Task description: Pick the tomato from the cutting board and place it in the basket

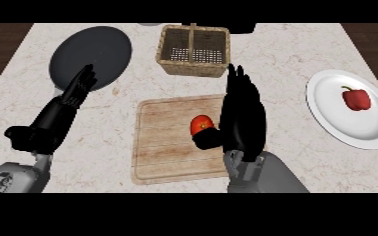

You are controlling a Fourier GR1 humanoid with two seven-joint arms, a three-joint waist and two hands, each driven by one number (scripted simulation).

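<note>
A red tomato [199,125] lies near the middle of the wooden cutting board [166,145]. My right hand [242,115] is over the board's right side, fingers straight and pointing away, thumb just below the tomato and touching or nearly touching it. The hand is open and has not closed round the tomato. The wicker basket [193,51] stands behind the board, near the counter's far edge, with nothing visible inside. My left hand [77,87] rests open at the left, fingers up, overlapping the dark plate's near edge.
A dark grey plate [92,55] lies at the back left. A white plate [347,115] at the right carries a red bell pepper [356,98]. Two dark objects peek in at the counter's far edge behind the basket.
</note>
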